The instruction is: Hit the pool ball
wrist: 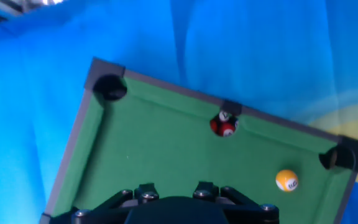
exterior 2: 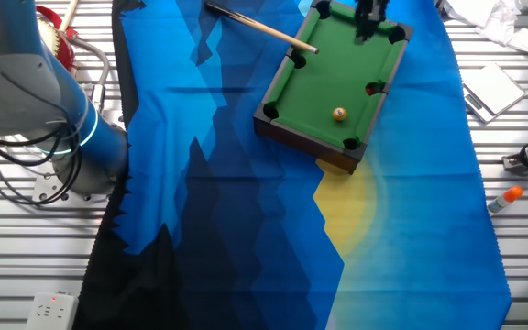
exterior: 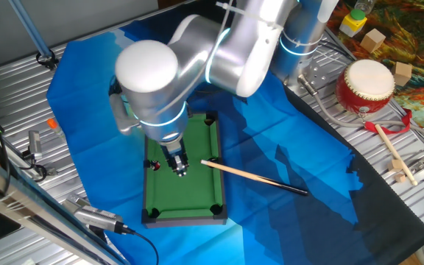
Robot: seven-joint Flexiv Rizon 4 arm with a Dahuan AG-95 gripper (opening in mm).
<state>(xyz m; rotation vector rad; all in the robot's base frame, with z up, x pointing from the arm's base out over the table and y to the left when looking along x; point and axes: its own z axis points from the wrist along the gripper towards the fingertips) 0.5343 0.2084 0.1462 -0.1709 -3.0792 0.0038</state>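
Note:
The pool ball (exterior 2: 339,114) is a small glossy orange ball with a pale spot, on the green felt of the toy pool table (exterior 2: 287,92). In the hand view the pool ball (wrist: 286,180) lies near the right corner pocket. My gripper (exterior: 177,165) hangs low over the felt near the table's other end (exterior 2: 369,20), well apart from the ball, fingers close together and holding nothing. In the hand view only the gripper's dark body (wrist: 173,205) shows at the bottom edge. My arm hides the ball in the first fixed view.
A tiny red ball (wrist: 224,127) sits at a side pocket. A wooden cue stick (exterior: 256,179) lies on the blue cloth with its tip on the table's rail (exterior 2: 312,49). A red drum (exterior: 366,85) and a drumstick stand at the right.

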